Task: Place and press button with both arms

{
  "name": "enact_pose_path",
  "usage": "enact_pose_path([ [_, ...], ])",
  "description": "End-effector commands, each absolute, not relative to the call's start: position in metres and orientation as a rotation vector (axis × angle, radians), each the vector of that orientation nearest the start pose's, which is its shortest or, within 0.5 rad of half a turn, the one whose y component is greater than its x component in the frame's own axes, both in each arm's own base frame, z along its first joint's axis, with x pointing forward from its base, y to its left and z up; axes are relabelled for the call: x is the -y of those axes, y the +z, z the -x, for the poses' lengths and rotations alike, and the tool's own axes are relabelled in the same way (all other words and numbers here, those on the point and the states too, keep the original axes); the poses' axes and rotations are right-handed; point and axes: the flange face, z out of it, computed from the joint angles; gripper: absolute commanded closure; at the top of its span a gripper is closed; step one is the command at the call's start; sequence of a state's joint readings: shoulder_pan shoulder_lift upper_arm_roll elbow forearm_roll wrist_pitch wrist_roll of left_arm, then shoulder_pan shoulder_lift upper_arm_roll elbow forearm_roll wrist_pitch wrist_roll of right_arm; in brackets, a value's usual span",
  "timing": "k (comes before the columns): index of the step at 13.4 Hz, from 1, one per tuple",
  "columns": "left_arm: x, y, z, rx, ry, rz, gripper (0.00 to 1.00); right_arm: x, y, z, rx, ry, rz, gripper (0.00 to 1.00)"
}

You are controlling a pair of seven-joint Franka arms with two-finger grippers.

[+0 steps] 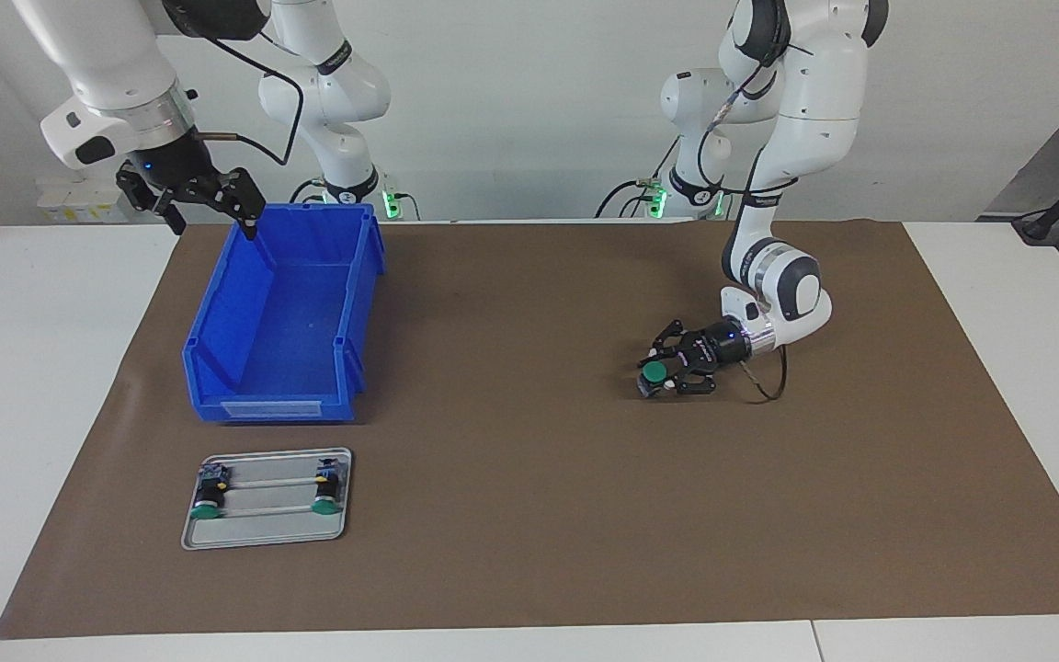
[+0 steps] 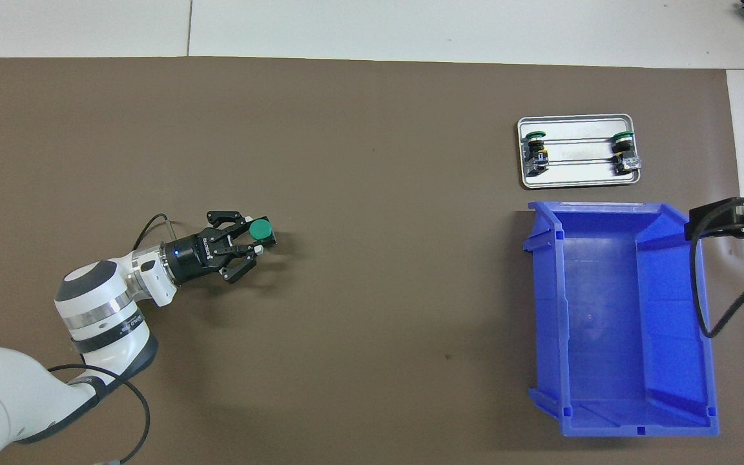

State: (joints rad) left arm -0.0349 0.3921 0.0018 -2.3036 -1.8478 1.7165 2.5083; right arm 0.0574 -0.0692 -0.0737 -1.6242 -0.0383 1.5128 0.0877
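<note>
Both views are bright and evenly lit from above, sharp from edge to edge. The brown mat (image 1: pixel 529 515) is matte, without glare. Soft, short shadows lie under the blue bin (image 1: pixel 286 317) and the left tool (image 1: pixel 656 375). The metal tray (image 1: pixel 267 533) beside the bin gleams faintly.

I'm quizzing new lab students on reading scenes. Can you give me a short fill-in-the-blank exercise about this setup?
1. The left end effector is shut on a button with a ____ cap.
2. The metal tray holds ____ buttons.
3. The blue bin holds ____.
4. The open right end effector hangs over the ____ of the bin.

Missing words: green; two; nothing; rim
</note>
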Motion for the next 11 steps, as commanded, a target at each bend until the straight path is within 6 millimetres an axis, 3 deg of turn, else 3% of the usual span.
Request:
enact_pose_path([
  [1,0.108,0.216,-0.477,0.859,1.299,-1.403,1.0,0.019,0.632,-0.52,-0.189,0.037,3.179,0.0],
  [11,0.133,0.194,-0.441,0.936,1.25,-1.385,1.0,0.019,0.632,-0.52,-0.189,0.037,3.179,0.0],
])
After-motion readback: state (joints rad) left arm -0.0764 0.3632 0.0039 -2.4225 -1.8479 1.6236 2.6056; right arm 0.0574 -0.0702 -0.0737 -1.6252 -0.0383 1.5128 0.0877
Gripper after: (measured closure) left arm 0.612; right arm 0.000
